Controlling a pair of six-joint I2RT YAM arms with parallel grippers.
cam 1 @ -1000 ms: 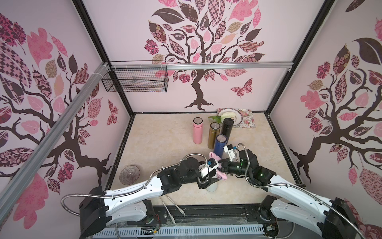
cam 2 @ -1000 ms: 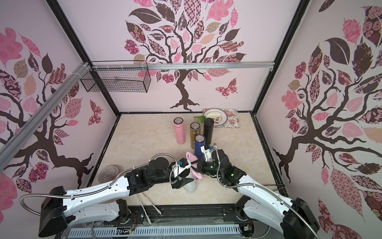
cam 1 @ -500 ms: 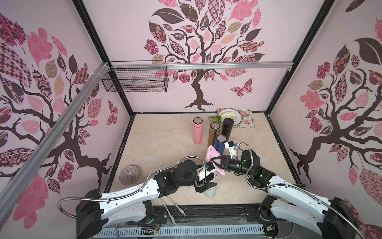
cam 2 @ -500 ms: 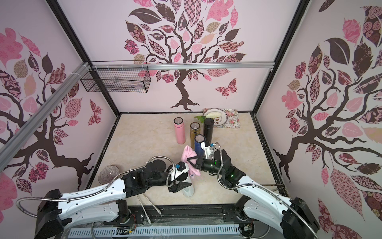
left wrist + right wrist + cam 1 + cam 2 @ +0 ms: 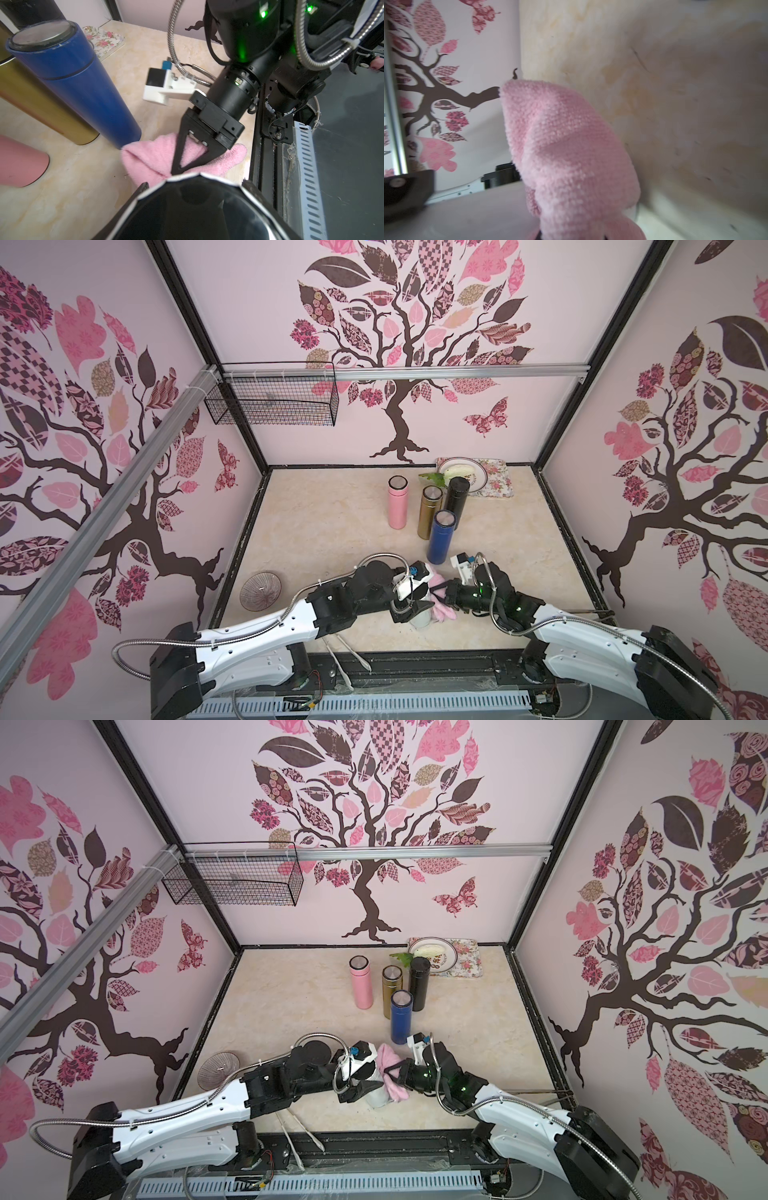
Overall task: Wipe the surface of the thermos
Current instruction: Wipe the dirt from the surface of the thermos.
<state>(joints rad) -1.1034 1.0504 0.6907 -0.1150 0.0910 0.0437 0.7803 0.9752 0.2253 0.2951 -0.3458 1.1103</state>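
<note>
Left wrist, right hand [image 5: 172,172] clamping pink cloth [image 5: 145,159]

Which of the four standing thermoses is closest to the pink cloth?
The blue thermos: it stands at the group's front, nearest the pink cloth; the gold thermos, black thermos and pink thermos stand farther back.

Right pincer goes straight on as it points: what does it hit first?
The right pincer would meet the white thermos held by the left pincer, its pink cloth pressed between. They look in contact, though depth is unclear.
</note>
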